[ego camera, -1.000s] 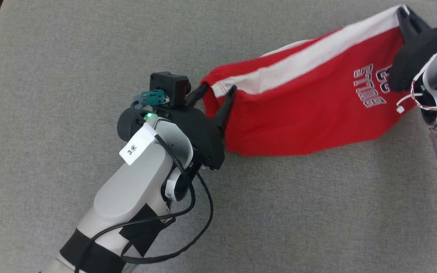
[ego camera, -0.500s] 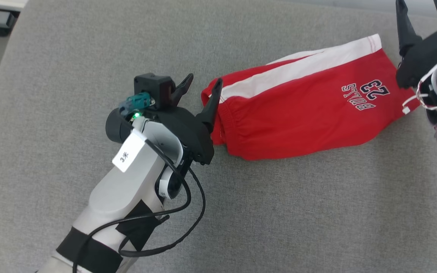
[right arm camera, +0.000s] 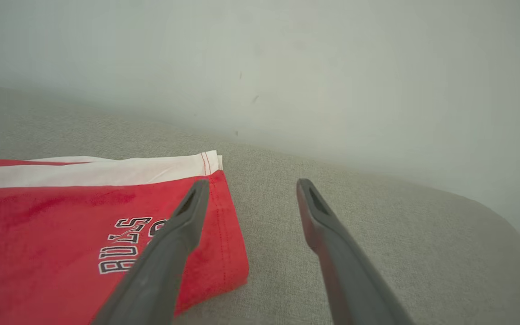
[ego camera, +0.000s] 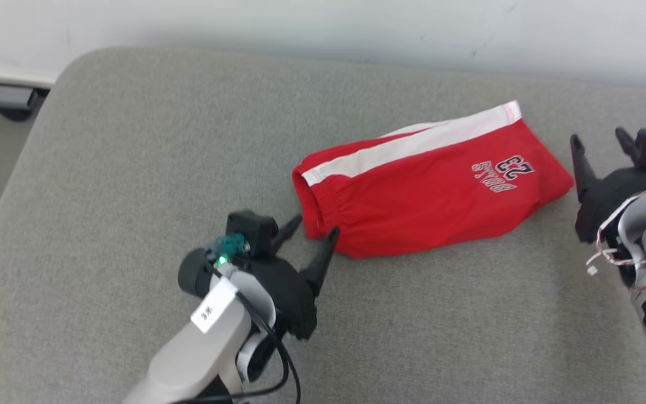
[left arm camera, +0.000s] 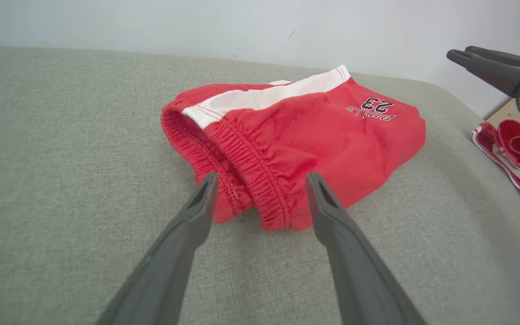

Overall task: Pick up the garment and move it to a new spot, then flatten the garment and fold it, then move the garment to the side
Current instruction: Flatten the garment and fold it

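The right has just let go, and both are open: the left gripper stands wide off the waistband, the right gripper wide beside the leg hem. The red Bulls shorts lie folded and free on the grey bench; moving them aside likely remains.

Red shorts marked 23 lie on grey cushion; left gripper and right gripper spread, empty.

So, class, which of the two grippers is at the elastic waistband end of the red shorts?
The left gripper, open at the shorts' gathered waistband; the right gripper, also open, is by the hem end near the printed 23.
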Robot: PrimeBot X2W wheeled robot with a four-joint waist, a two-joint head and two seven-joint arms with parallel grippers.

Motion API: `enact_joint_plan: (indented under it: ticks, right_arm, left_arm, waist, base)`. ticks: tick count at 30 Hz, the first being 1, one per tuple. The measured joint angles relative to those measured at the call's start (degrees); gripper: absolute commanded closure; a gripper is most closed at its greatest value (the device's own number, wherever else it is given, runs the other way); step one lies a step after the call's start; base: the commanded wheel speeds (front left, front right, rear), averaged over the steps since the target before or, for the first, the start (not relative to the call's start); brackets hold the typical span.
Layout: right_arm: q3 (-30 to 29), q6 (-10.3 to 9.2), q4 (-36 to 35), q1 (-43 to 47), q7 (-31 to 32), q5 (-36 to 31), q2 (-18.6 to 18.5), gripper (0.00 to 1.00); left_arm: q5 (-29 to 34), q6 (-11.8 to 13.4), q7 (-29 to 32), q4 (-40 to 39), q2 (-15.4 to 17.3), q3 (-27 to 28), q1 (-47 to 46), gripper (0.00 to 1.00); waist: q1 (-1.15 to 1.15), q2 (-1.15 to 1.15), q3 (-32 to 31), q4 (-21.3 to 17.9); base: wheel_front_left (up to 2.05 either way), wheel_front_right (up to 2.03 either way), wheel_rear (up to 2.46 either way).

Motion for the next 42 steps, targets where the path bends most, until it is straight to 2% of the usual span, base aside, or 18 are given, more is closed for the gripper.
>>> enact_joint_plan:
  ticks: [6, 12, 27, 30, 36, 37, 40, 42]
  right_arm:
    - [0.21, 0.00, 0.36, 2.72, 0.99, 0.13, 1.69, 0.00]
    - [-0.80, -0.29, 1.27, 3.31, 1.69, 1.44, 1.69, 0.00]
    - [-2.67, -0.86, 3.21, 0.43, 4.05, 3.67, 1.97, 0.00]
    - [-2.71, -1.86, 4.02, 0.30, 5.08, 3.67, 2.09, 0.00]
    - [-2.52, -2.35, 5.30, -1.76, 6.24, 3.66, 2.55, 0.00]
    - [-2.55, -2.37, 5.58, -1.79, 6.65, 3.66, 2.59, 0.11]
    - [-2.69, -3.08, 6.87, -1.80, 7.66, 3.67, 2.60, 0.19]
    - [-2.78, -3.35, 7.12, -1.90, 8.16, 3.83, 2.80, 0.30]
  left_arm:
    - [0.35, -0.97, 0.58, 0.15, -0.03, -1.79, 1.52, 0.00]
    - [0.36, -0.92, 1.18, 1.09, -0.21, -2.01, 1.21, 0.00]
    - [0.36, -0.69, 2.12, 2.09, -0.71, -2.77, -1.39, 0.00]
    - [0.36, -0.93, 2.12, 2.32, -0.88, -3.07, -1.65, 0.00]
    - [0.30, -0.97, 2.01, 3.14, -0.91, -3.15, -1.71, 0.00]
    - [0.30, -0.99, 2.00, 3.20, -0.91, -3.15, -1.81, 0.00]
    - [0.21, -1.00, 1.74, 3.45, -0.96, -3.22, -2.47, 0.00]
    - [0.11, -1.00, 1.58, 3.56, -0.96, -3.27, -2.55, 0.00]
  waist:
    - [0.00, -0.01, -1.82, -1.82]
    - [0.00, -0.01, -0.72, -2.60]
    - [0.02, 0.01, 4.47, -0.90]
    - [0.02, 0.01, 5.37, -0.22]
    - [0.02, 0.01, 6.46, 0.83]
    - [0.02, 0.01, 6.53, 0.91]
    - [0.02, 0.01, 6.69, 1.07]
    - [0.02, 0.01, 6.77, 1.13]
  base:
    - [0.00, 0.00, 0.00]
    - [0.00, 0.00, 0.00]
    - [0.00, 0.00, 0.00]
    - [0.00, 0.00, 0.00]
    - [0.00, 0.00, 0.00]
    - [0.00, 0.00, 0.00]
    - [0.00, 0.00, 0.00]
    - [0.00, 0.00, 0.00]
